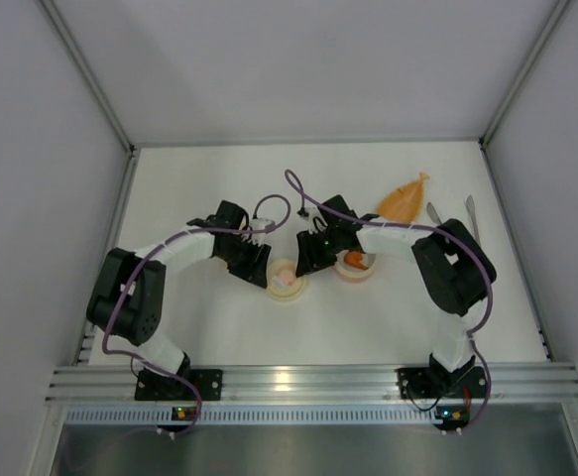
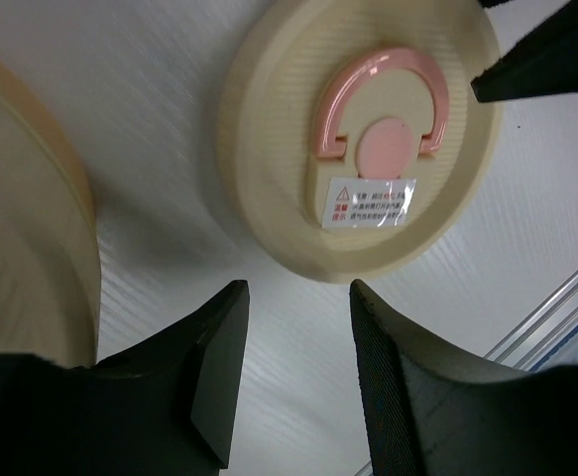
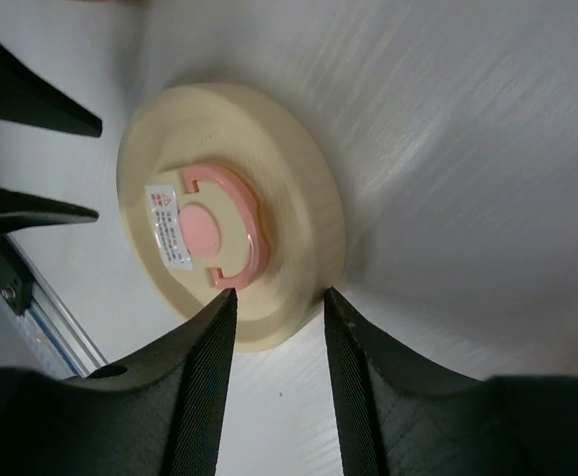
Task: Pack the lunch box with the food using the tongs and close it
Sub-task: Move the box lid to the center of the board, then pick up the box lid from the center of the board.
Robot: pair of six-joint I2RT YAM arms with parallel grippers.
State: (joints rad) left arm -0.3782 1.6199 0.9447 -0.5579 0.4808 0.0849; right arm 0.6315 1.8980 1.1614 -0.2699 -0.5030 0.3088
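A cream lid with a pink mark [image 1: 287, 281] lies on the table between both grippers. In the left wrist view this lid [image 2: 363, 139] sits just beyond my left gripper [image 2: 295, 293], which is open and holds nothing. In the right wrist view the lid [image 3: 229, 213] has its near edge at the tips of my right gripper [image 3: 280, 296], whose jaws stand apart on either side of that edge. An open tub [image 1: 356, 266] with orange food [image 1: 353, 260] inside stands under the right arm. The silver tongs [image 1: 434, 212] lie at the far right.
An orange leaf-shaped dish [image 1: 404, 199] lies behind the right arm. A cream curved edge [image 2: 31, 238] fills the left of the left wrist view; what it belongs to is unclear. The metal rail [image 1: 298, 379] runs along the near edge.
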